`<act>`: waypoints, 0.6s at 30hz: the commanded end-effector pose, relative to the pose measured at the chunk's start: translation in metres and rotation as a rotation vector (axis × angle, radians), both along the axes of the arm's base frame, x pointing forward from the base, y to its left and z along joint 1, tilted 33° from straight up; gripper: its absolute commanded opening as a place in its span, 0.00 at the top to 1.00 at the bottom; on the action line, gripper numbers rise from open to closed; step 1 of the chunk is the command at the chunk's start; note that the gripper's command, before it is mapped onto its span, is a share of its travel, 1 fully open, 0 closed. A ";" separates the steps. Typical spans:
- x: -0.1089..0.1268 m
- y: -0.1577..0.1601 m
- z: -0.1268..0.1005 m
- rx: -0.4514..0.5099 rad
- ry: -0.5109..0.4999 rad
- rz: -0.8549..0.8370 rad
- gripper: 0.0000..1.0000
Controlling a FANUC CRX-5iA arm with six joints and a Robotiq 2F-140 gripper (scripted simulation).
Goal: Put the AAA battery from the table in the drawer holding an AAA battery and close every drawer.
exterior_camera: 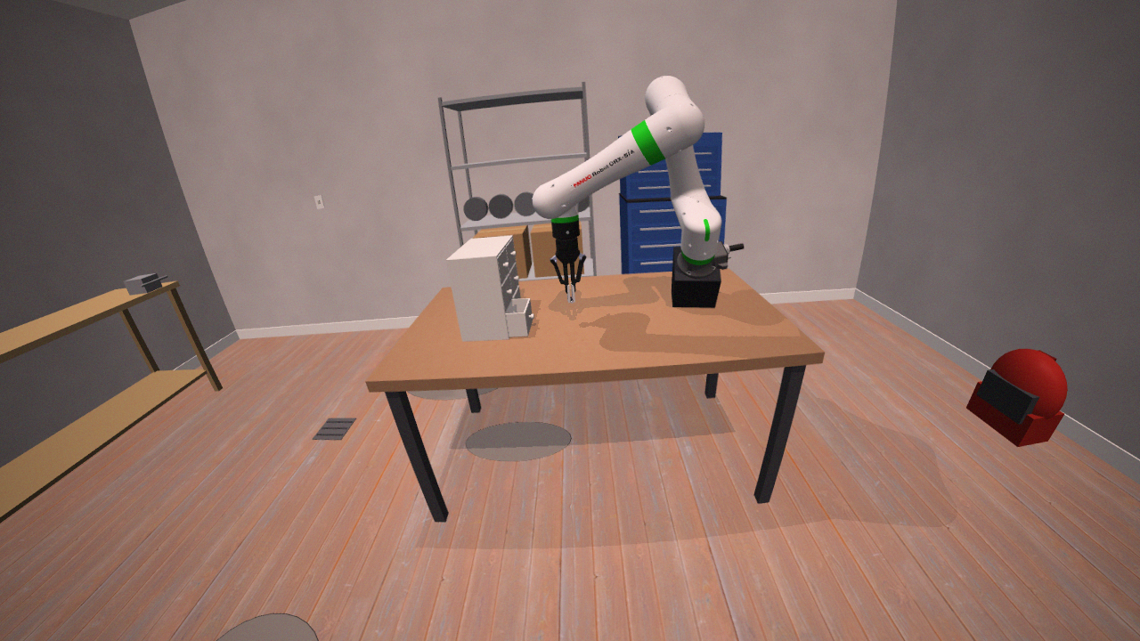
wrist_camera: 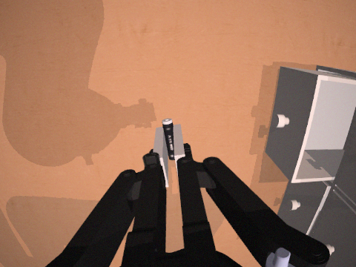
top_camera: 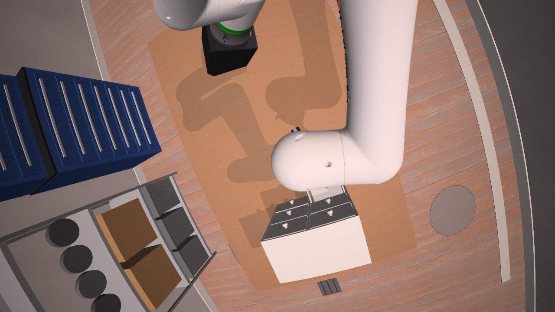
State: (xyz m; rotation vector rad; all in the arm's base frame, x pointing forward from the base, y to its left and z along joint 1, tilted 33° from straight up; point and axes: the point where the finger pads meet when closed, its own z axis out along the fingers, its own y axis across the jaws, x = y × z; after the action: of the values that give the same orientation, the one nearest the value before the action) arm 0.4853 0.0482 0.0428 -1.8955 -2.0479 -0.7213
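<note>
My gripper (exterior_camera: pixel 570 295) (wrist_camera: pixel 170 137) is shut on the black AAA battery (wrist_camera: pixel 167 130), whose pale end faces up the wrist view. It holds the battery above the table, in front of the chest. The arm hides most of the gripper in the top view. The white chest (top_camera: pixel 316 248) (exterior_camera: pixel 478 290) stands upright, with dark-looking drawer fronts in the top view. One bottom drawer (top_camera: pixel 329 193) (exterior_camera: pixel 519 320) (wrist_camera: pixel 293 96) is pulled out, at the right of the wrist view. No battery shows in its visible part; the rest is hidden. The other visible drawers look pushed in.
The wooden table (top_camera: pixel 217 163) (exterior_camera: pixel 606 362) (wrist_camera: pixel 208 44) carries the chest and the black robot base (top_camera: pixel 230 54) (exterior_camera: pixel 695 288). The upper drawers' knobs (top_camera: pixel 329 212) (wrist_camera: pixel 294 205) stick out from the chest front. The forearm (top_camera: pixel 376 96) (exterior_camera: pixel 609 163) reaches over the table.
</note>
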 end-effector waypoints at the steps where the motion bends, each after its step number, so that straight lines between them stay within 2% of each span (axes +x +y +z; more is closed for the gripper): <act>1: 0.014 -0.012 -0.005 -0.040 -0.145 0.235 0.97; 5: 0.019 -0.016 -0.007 -0.064 -0.233 0.377 0.97; 7: 0.019 -0.016 -0.007 -0.064 -0.233 0.377 0.97; 8: 0.019 -0.017 -0.007 -0.081 -0.298 0.484 0.97; 18: 0.021 -0.019 -0.007 -0.140 -0.513 0.833 0.97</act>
State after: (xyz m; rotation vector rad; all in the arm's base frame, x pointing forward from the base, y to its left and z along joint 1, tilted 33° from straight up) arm 0.5059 0.0303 0.0350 -1.0738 -2.7601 -0.8593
